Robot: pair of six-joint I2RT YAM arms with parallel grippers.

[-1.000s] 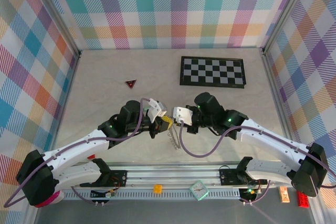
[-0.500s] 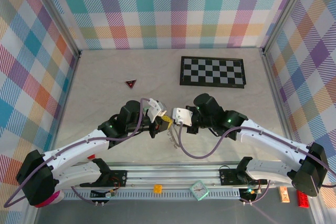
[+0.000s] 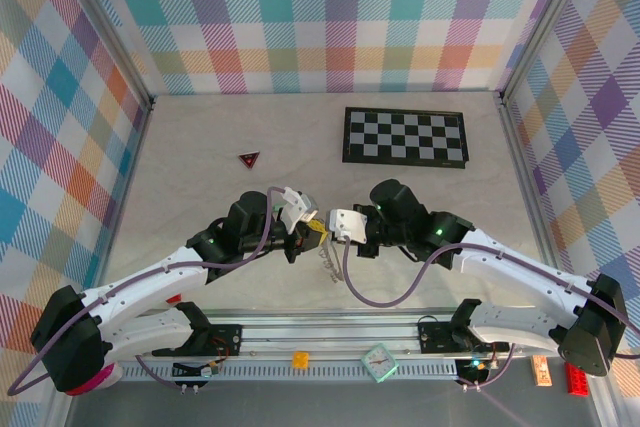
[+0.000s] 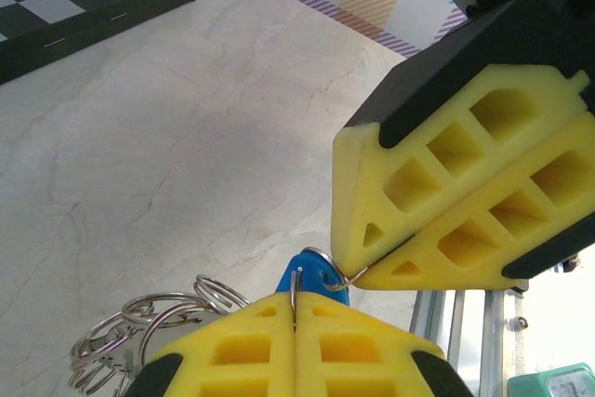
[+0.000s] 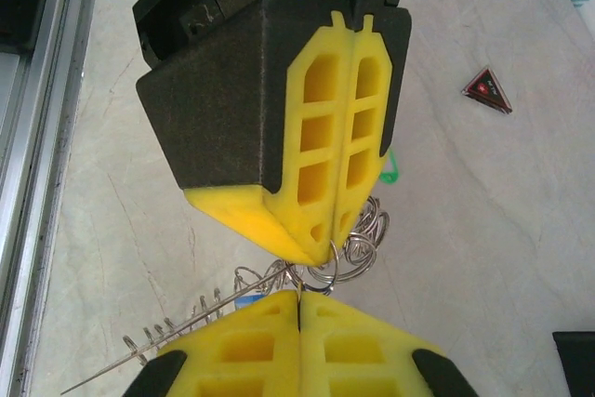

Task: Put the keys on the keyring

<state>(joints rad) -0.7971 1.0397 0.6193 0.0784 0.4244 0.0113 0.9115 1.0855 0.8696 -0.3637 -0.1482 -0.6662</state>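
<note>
My 2 sets of fingers meet tip to tip over the desk [image 3: 200, 157], near its front edge. My left fingers [image 4: 295, 315] are pressed together, pinching a thin wire of the keyring [image 4: 158, 318], and the blue key [image 4: 311, 271] sits just behind their tips. My right fingers [image 5: 298, 309] are pressed together too, nipping the ring's wire where its loops bunch. The mint-green key [image 5: 391, 169] peeks out beside my left fingers. The silvery chain [image 3: 326, 269] trails from the ring toward the near edge.

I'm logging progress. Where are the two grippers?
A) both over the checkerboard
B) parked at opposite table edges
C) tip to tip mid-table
C: the left gripper and right gripper meet tip to tip, both shut, at the metal rings.
</note>
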